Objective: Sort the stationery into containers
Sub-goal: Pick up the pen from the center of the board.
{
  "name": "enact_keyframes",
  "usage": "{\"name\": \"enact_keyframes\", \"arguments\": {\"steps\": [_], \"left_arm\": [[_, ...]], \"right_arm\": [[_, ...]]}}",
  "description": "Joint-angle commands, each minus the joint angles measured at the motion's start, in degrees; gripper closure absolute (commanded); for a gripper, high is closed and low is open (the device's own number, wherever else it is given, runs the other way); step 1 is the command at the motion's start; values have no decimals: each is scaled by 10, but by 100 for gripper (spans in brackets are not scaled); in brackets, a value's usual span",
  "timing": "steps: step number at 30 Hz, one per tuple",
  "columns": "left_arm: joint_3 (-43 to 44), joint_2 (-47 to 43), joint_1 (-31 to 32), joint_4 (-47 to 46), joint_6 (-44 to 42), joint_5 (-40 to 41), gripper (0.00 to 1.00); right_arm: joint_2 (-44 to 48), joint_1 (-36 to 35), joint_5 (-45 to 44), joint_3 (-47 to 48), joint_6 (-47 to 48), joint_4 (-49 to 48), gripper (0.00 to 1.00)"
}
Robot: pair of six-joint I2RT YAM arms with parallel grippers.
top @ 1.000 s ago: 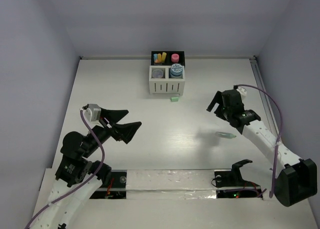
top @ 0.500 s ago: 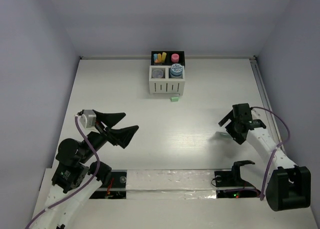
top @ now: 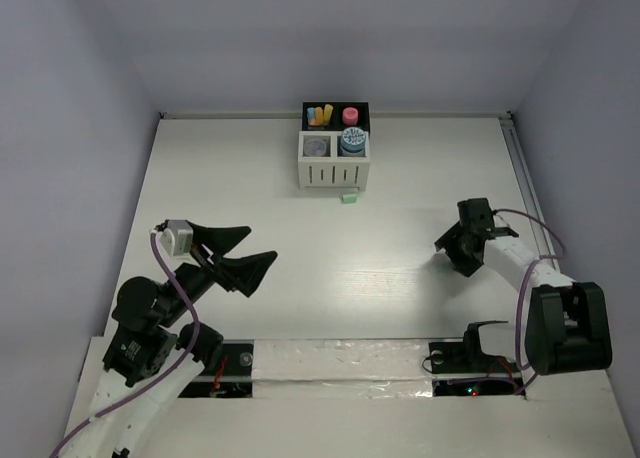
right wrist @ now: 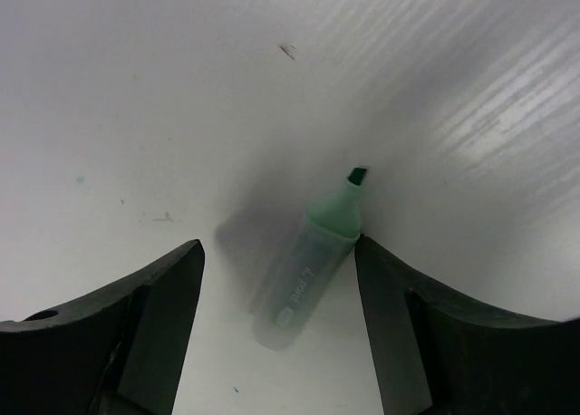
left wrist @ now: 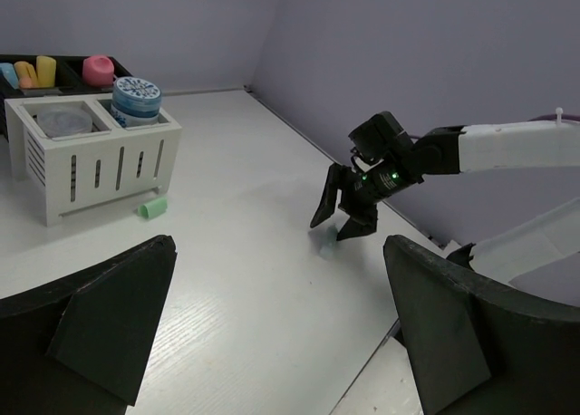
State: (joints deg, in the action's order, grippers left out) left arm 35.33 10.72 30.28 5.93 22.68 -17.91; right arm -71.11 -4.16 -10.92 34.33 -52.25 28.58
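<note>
A green highlighter lies uncapped on the white table, its tip pointing away in the right wrist view. My right gripper is open and straddles it low over the table. Its right finger touches the marker's shoulder, while the left finger stands apart. The left wrist view shows the right gripper over the pale marker. My left gripper hangs open and empty at the near left. The organiser stands at the back, holding a blue-white roll, a pink stub and yellow and orange stubs.
A small green cap lies on the table just in front of the organiser's white slatted bins, also seen as a green cap in the left wrist view. A rail runs along the table's right edge. Walls close in the back and sides.
My right gripper came down and toward the near edge, settling over the highlighter, and its jaws narrowed around it. The left arm drew back slightly, then held still.
</note>
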Motion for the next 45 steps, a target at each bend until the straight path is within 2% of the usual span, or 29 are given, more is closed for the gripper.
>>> {"name": "enact_keyframes", "arguments": {"steps": [1,3,4,9,12,13,16,18,28,33,36,41,45], "left_arm": [[11,1,2,-22,-4,2,1],[8,4,2,-24,-1,2,1],[7,8,2,-27,3,-1,1],[-3,46,2,-52,27,-28,1],[-20,57,2,-76,52,-42,1],[-25,57,2,-81,58,-46,1],[-38,56,2,-97,74,-44,1],[-40,57,2,-105,79,-38,1],[-41,61,2,-117,82,-41,1],[-40,33,2,-111,79,-43,1],[-39,20,2,-102,75,-41,1],[-41,11,2,-101,76,-41,1],[-47,7,-3,-100,81,-41,1]], "right_arm": [[-39,2,16,7,10,-59,35],[-51,2,19,7,18,-69,38],[-60,2,25,7,25,-79,45],[-89,2,51,12,46,-98,59],[-102,2,64,12,67,-92,61],[-102,2,73,6,79,-91,50],[-74,2,79,-1,106,-85,27],[-46,2,84,-1,127,-69,18],[-34,2,86,67,233,57,12],[-101,2,95,87,239,77,11],[-152,2,103,101,244,89,13],[-196,-3,67,134,237,118,42],[-213,-8,49,156,233,140,53]]}}
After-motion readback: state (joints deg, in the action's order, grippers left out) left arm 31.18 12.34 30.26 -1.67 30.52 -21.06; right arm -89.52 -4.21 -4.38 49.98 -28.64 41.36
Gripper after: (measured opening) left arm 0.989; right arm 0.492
